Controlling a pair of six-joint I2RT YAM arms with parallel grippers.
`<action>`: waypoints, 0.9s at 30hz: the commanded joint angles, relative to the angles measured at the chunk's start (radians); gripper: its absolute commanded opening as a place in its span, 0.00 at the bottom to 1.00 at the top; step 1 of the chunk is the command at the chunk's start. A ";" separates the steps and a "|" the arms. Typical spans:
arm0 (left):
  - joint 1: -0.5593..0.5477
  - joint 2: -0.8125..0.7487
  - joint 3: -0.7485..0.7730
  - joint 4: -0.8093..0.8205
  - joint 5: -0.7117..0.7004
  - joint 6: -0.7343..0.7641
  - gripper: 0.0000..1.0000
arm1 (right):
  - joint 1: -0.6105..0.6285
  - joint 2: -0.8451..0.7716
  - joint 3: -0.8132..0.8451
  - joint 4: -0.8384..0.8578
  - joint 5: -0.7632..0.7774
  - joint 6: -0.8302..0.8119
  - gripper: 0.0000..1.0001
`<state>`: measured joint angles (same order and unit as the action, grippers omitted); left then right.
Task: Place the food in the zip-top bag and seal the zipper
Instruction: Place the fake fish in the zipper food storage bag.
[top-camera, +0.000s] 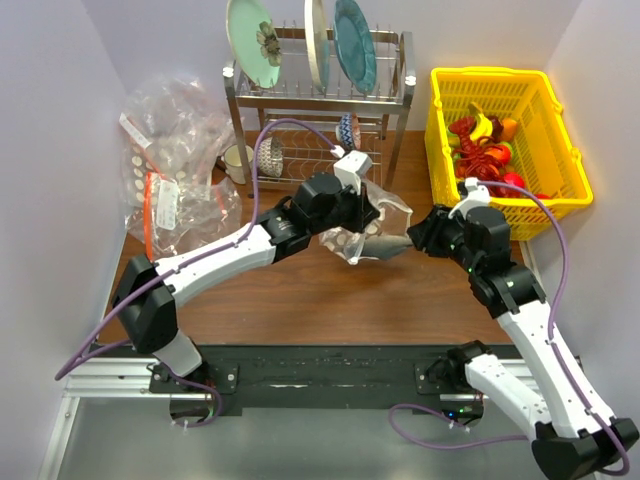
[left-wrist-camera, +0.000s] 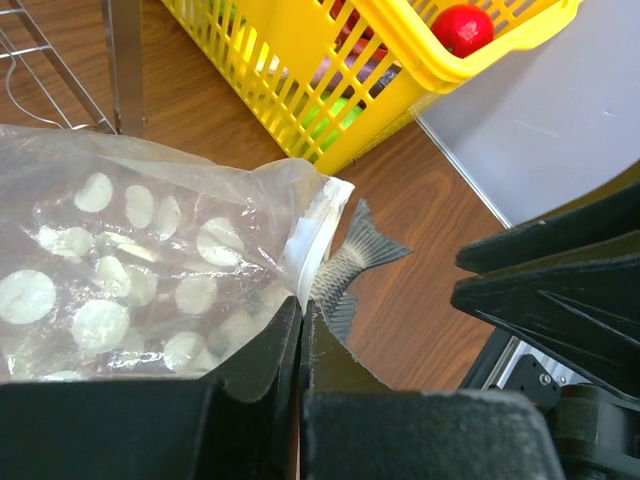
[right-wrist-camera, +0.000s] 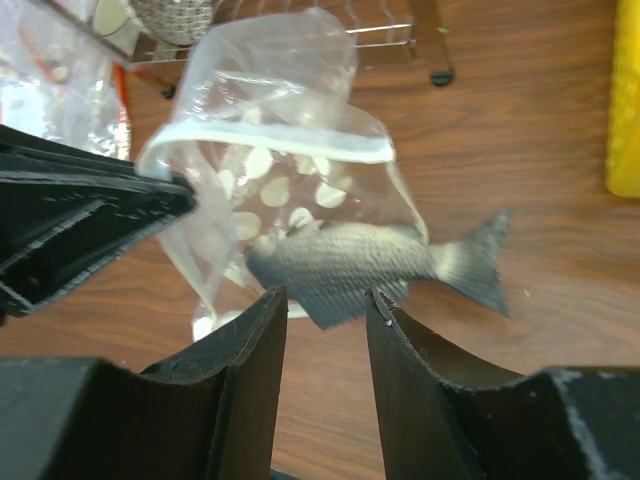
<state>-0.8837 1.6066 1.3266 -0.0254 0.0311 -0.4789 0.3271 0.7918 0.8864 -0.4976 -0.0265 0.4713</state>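
The clear dotted zip-top bag hangs above the table with its mouth facing right. My left gripper is shut on the mouth edge, beside the white zipper strip. A grey toy fish lies with its head inside the bag mouth and its tail sticking out. My right gripper is open and empty, its fingertips just short of the fish's belly; in the top view it sits right of the bag. More toy food lies in the yellow basket.
The yellow basket stands at the back right. A metal dish rack with plates stands behind the bag. A pile of other clear bags lies at the back left. Bare wood table lies in front of the grippers.
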 joint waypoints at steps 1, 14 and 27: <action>0.008 -0.053 0.035 -0.020 -0.028 0.034 0.00 | 0.001 -0.046 -0.009 -0.074 0.071 0.000 0.40; 0.012 -0.097 0.108 -0.084 -0.085 0.057 0.00 | 0.001 -0.109 -0.266 0.198 -0.147 0.288 0.36; 0.011 -0.114 0.168 -0.116 -0.086 0.059 0.00 | 0.001 -0.131 -0.409 0.428 -0.147 0.397 0.37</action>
<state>-0.8772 1.5421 1.4406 -0.1574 -0.0517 -0.4412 0.3271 0.6548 0.4927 -0.1974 -0.1570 0.8257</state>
